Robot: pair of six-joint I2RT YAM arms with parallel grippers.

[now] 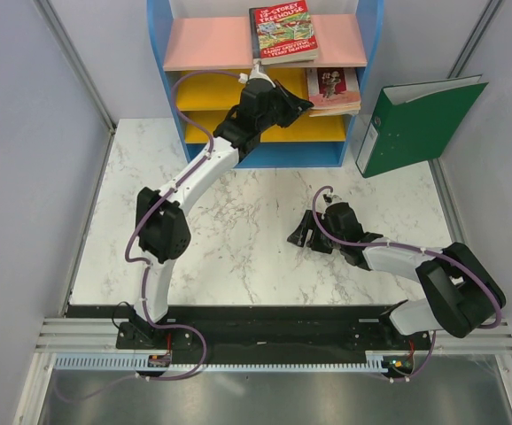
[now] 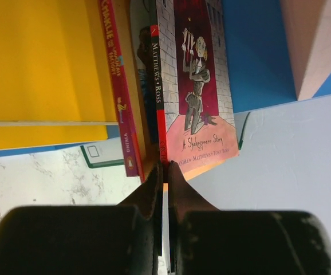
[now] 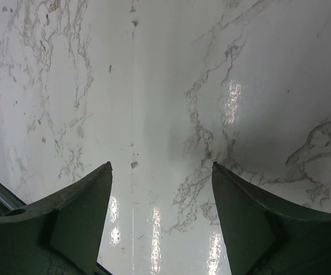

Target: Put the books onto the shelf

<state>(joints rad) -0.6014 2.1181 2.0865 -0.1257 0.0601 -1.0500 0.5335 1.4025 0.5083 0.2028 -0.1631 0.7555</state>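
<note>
On the shelf's [image 1: 207, 42] pink top board lies the red-green Treehouse book [image 1: 283, 31]. Other books [image 1: 333, 88] are stacked at the right end of a yellow board [image 2: 39, 57]. My left gripper [image 1: 307, 104] reaches in at that stack. In the left wrist view its jaws [image 2: 166, 167] are shut, tips right at the near edge of the maroon "A Shakespeare Story" book [image 2: 197, 86]. A red-spined book [image 2: 119, 86] lies beside it. I cannot tell whether the tips pinch anything. My right gripper [image 1: 302, 237] rests open over the marble table [image 3: 154, 69], holding nothing.
A big green ring binder [image 1: 415, 124] leans against the wall to the right of the shelf; its spine label [image 2: 105, 157] shows past the books. The shelf's blue side panel [image 2: 257, 51] stands close to the right of the stack.
</note>
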